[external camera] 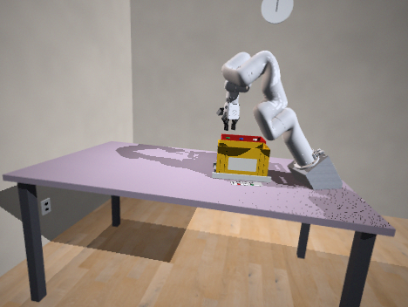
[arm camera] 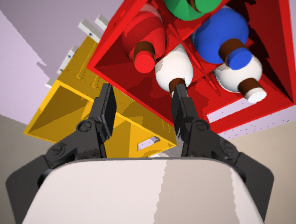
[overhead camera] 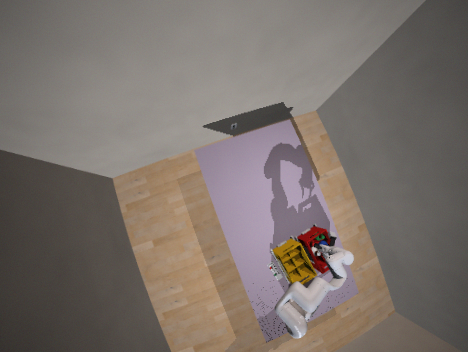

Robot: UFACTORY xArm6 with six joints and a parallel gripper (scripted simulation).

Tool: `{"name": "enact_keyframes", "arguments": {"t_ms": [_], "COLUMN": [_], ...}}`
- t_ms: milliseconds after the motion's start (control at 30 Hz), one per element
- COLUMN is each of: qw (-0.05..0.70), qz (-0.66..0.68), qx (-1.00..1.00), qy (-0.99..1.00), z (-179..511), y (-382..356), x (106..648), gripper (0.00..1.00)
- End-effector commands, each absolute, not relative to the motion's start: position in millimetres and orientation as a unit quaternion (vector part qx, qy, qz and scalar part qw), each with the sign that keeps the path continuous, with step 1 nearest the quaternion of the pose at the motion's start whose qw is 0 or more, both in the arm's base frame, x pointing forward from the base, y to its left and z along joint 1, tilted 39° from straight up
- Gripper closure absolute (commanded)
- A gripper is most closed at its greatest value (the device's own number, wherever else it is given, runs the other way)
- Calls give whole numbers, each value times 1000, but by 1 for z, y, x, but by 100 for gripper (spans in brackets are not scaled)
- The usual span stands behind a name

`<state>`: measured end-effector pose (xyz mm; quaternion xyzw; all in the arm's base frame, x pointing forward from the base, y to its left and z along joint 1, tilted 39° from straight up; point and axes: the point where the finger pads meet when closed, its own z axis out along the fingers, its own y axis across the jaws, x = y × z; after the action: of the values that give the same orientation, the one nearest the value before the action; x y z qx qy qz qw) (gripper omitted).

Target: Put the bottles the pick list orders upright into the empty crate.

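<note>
The gripper (external camera: 230,127) (arm camera: 143,90) is open and empty, above the crates. In the wrist view its right finger overlaps the neck of a white bottle (arm camera: 174,70); contact is not clear. The red crate (overhead camera: 312,232) (external camera: 244,138) (arm camera: 135,82) also holds a red bottle (arm camera: 145,32), a blue bottle (arm camera: 222,37), a green bottle (arm camera: 187,7) and another white bottle (arm camera: 239,74). The yellow crate (overhead camera: 287,247) (external camera: 222,161) (arm camera: 82,75) shows empty compartments. The pick list (overhead camera: 274,270) (external camera: 246,183) lies beside it, with red and green marks; its counts are too small to read.
The crates stand close together on the lilac table (overhead camera: 235,190) (external camera: 153,179). Pale bars (external camera: 240,176) run along the yellow crate's base. The arm (overhead camera: 312,295) (external camera: 272,87) reaches over from its grey base (external camera: 324,174) beside the crates.
</note>
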<state>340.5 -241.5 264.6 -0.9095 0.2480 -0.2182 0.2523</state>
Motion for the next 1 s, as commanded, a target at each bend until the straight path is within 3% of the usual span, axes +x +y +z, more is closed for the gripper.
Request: {"name": "enact_keyframes", "arguments": {"t_ms": [0,967], "qw": [251,251], "qz": [-220,-220], "qx": [-910,-910], "qy": [248,248], "z": [266,244], "y": [-241,-232], "x": [341,356], "gripper": [35,35]}}
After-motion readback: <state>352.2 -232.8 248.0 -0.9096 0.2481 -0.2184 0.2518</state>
